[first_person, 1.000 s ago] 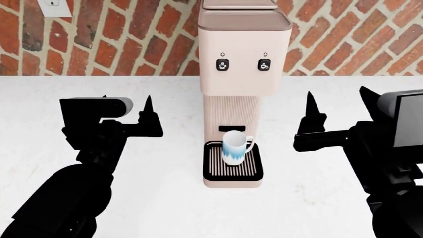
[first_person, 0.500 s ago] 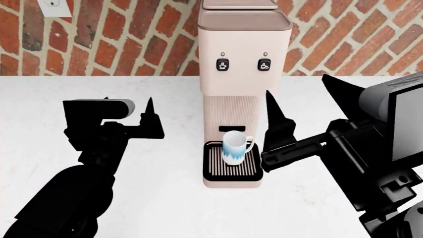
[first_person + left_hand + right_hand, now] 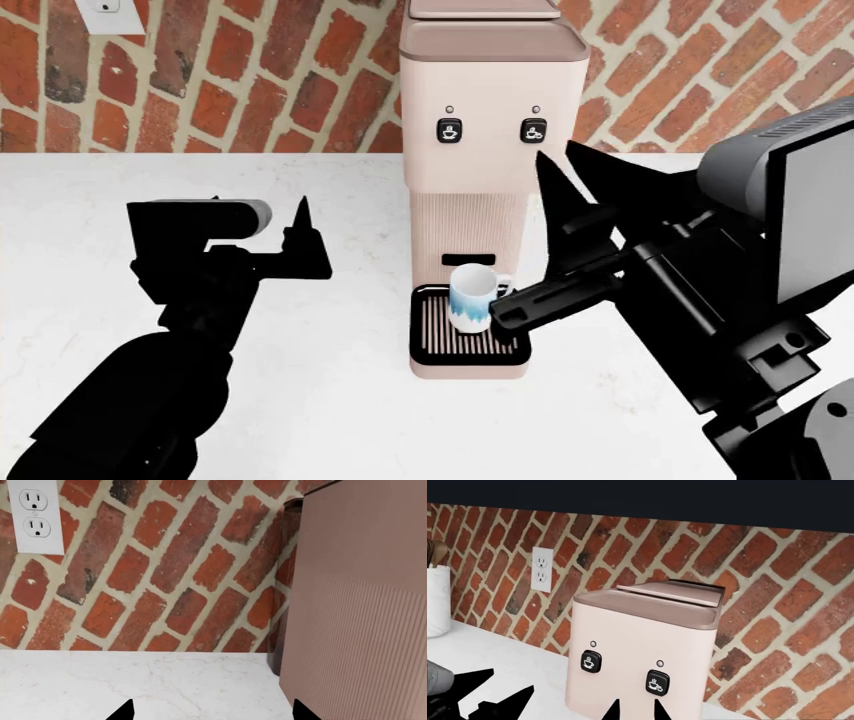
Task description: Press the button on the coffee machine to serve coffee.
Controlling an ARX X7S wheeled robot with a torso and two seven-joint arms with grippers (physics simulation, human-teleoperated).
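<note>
Coffee machine (image 3: 493, 150) upright at back centre of white marbled table (image 3: 347, 400), against red brick wall (image 3: 254, 80). Pale pink tower, flat lid on top, ribbed lower front. Two black buttons on upper face, each with a cup icon: left button (image 3: 449, 130), right button (image 3: 533, 130). Both visible in right wrist view too, with a small indicator dot above each.

White-and-blue mug (image 3: 475, 298) upright on black slatted drip tray (image 3: 467, 340) at machine base, directly below spout, handle towards robot's right. Contents of mug not discernible from head view.

Right pincer (image 3: 594, 175) raised just right of machine front; one fingertip (image 3: 547, 165) pointing up, near and slightly below right button, contact not confirmed. Second finger close beside the first: jaws nearly closed, nothing held. Right arm link crossing in front of drip tray's right edge.

Left pincer (image 3: 210, 712) low over table left of machine, beside ribbed side panel. Only two black tips seen in left wrist view, wide apart, nothing between them.

White wall outlet (image 3: 37, 515) on brick, left of machine. White cylindrical holder (image 3: 437, 600) at far edge of right wrist view; contents unclear.
</note>
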